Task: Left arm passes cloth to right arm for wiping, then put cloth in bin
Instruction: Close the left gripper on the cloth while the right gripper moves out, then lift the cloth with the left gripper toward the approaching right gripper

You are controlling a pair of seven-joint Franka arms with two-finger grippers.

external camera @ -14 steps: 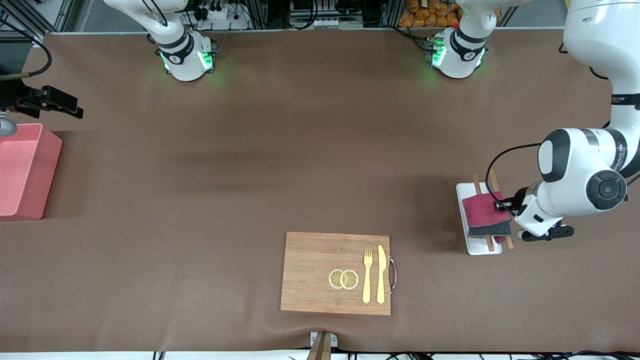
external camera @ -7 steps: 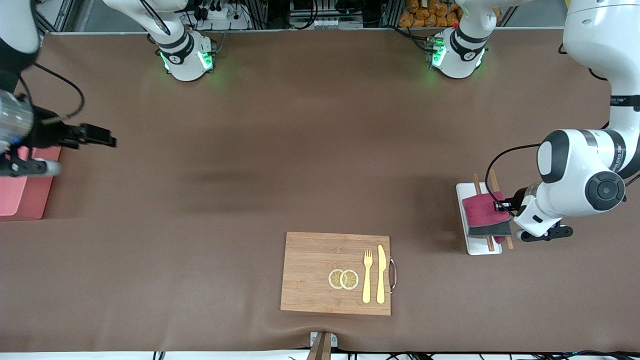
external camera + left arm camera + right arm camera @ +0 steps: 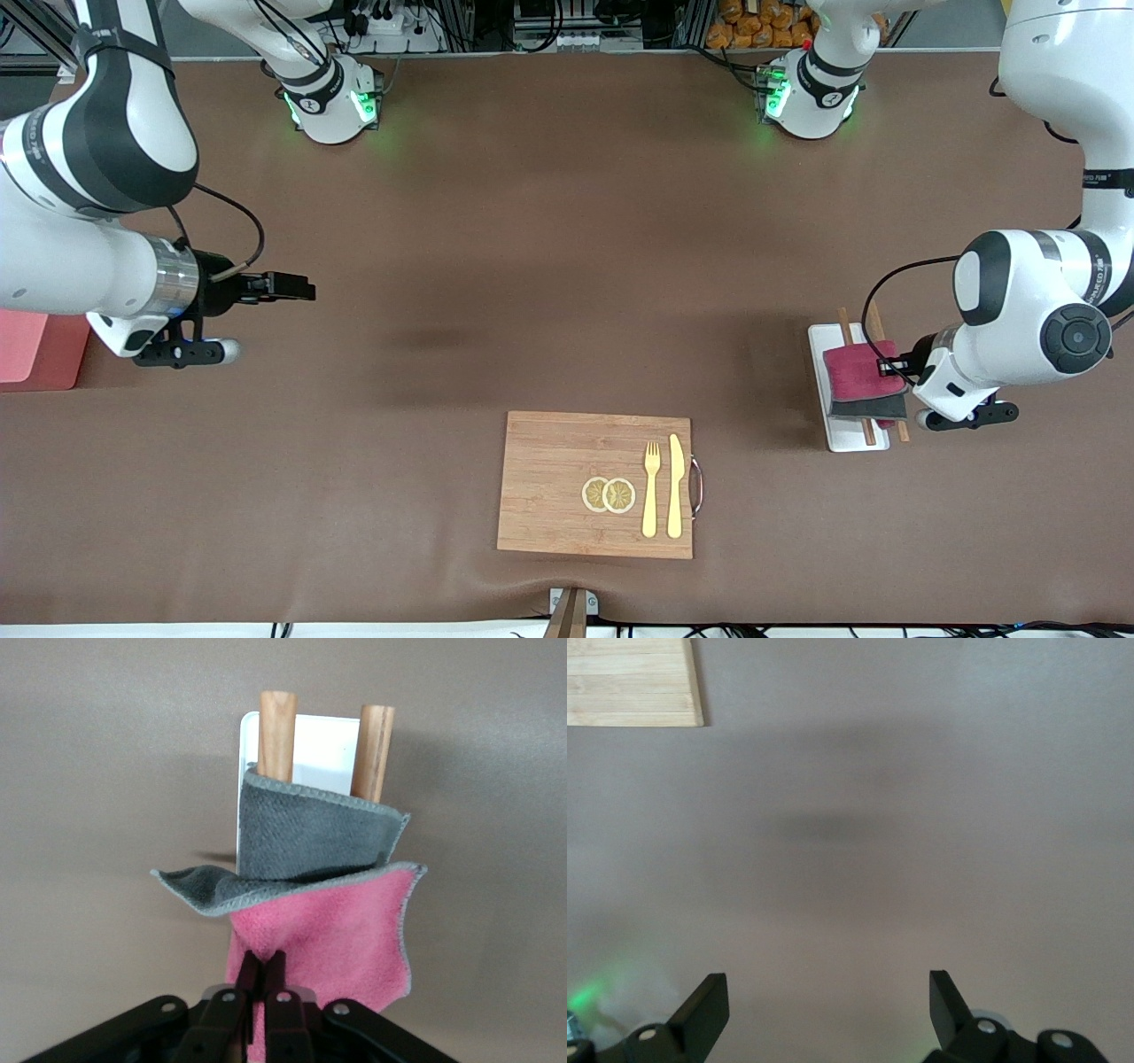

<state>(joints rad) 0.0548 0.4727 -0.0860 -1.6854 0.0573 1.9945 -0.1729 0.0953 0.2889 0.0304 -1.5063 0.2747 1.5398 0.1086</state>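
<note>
The maroon cloth (image 3: 858,377) with its dark grey edge lies on two wooden sticks over a white tray (image 3: 836,436) at the left arm's end of the table. My left gripper (image 3: 889,366) is shut on the cloth's edge; in the left wrist view the fingers (image 3: 262,970) pinch the pink-red cloth (image 3: 354,930), its grey underside folded over. My right gripper (image 3: 297,287) is open and empty over bare table; its wrist view (image 3: 824,992) shows only brown table between the fingers. The pink bin (image 3: 35,354) sits at the right arm's end, mostly hidden by the right arm.
A wooden cutting board (image 3: 558,483) lies near the front edge, with two lemon slices (image 3: 609,494), a yellow fork (image 3: 651,489) and knife (image 3: 675,486) on it. Its corner shows in the right wrist view (image 3: 629,682). Two wooden sticks (image 3: 276,735) rest across the tray.
My right arm has swung from over the bin out toward the table's middle. My left gripper has closed on the cloth, which has shifted slightly.
</note>
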